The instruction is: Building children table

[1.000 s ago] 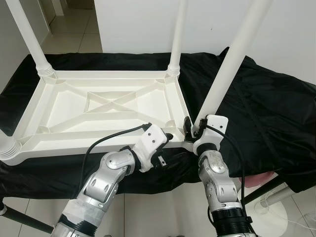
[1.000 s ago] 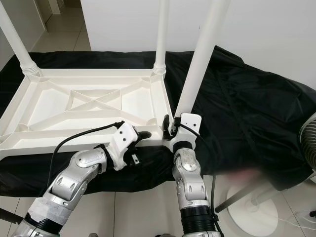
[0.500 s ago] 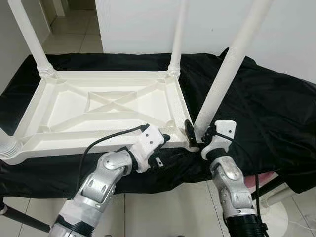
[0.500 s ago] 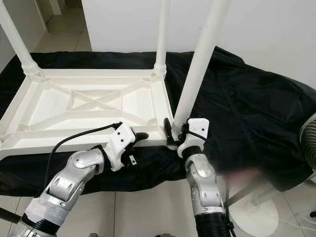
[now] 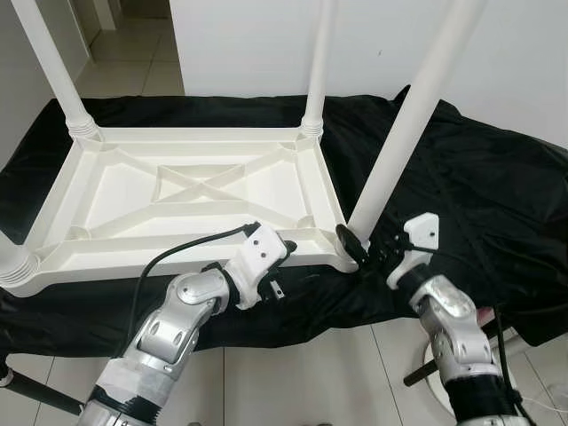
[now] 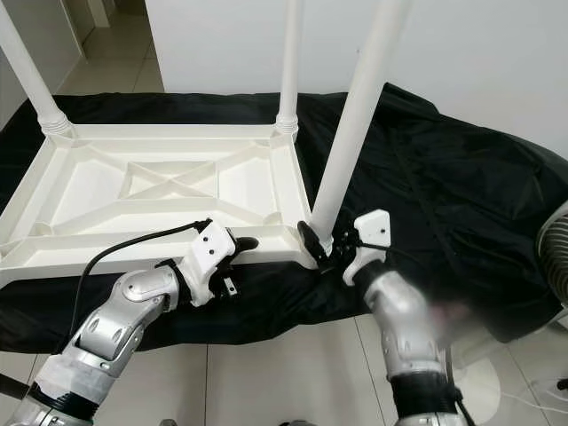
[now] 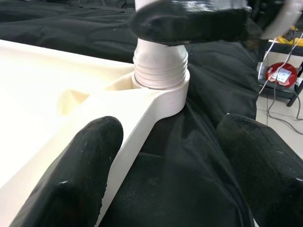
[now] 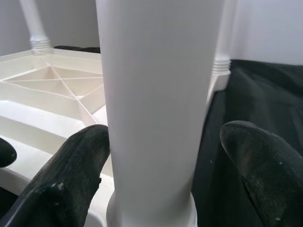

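Black fingers of the right gripper (image 6: 327, 251) stand spread, one each side of the white leg (image 6: 355, 115) at its base, not clenched on it. The leg rises steeply, tilted a little, from the near right corner socket of the upturned tabletop (image 5: 191, 191), which lies on a black cloth (image 5: 461, 177). The left gripper (image 5: 282, 253), released too, straddles the near rim just beside that corner. Its wrist view shows the leg's threaded collar (image 7: 160, 64) seated in the socket, which the head views leave unclear.

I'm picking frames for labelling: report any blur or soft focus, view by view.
Right eye view: the right arm's forearm is smeared, the upturned white plastic table sharp. Left wrist view: near black fingers soft, threaded socket crisp. Right wrist view: the round white leg is close and slightly soft.
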`<state>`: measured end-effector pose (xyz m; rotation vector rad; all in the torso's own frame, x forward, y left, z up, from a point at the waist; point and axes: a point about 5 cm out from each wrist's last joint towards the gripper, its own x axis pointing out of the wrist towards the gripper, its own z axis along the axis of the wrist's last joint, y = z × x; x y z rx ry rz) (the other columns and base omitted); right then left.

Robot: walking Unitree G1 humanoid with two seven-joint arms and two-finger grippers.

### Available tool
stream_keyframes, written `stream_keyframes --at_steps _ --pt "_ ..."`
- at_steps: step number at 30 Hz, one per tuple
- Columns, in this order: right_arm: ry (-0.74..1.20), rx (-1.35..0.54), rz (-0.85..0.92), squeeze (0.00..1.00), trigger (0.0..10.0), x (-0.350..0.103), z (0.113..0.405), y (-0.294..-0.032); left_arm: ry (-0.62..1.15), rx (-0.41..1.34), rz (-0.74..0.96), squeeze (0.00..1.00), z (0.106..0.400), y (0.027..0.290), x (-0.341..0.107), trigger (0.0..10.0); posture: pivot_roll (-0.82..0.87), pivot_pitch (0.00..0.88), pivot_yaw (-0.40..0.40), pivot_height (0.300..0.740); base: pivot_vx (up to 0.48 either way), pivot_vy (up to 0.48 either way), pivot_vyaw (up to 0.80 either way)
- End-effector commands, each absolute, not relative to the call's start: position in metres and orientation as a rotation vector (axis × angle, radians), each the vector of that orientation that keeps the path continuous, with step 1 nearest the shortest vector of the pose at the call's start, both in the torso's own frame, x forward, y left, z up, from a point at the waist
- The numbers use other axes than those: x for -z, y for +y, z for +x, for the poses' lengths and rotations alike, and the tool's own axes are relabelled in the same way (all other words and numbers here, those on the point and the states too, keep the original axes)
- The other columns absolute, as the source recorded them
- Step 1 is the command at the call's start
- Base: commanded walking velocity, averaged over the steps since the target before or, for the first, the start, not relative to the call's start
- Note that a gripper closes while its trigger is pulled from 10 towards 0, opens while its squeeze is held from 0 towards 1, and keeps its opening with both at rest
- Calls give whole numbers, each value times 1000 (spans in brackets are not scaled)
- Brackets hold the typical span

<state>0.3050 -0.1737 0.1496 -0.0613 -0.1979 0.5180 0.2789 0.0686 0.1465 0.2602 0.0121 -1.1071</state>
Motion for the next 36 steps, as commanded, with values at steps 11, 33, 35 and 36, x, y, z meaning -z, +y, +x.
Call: stream_keyframes --at_steps 11,33,35,36 --pt "-178 -620 -137 0 6431 -151 321 -170 4 1107 266 0 280 65 -148 10000 -61 60 -20 740 0 0 0" --pt "-107 -603 -72 0 10000 -139 321 -161 5 1107 252 0 279 61 -146 10000 -74 69 -21 740 0 0 0" --pt "-107 -603 -72 0 10000 -139 321 -161 5 1107 252 0 279 61 -146 10000 -74 69 -21 740 0 0 0" --pt "-107 -603 -72 0 10000 -139 321 -161 5 1107 252 0 279 61 -146 10000 -74 69 -21 740 0 0 0"
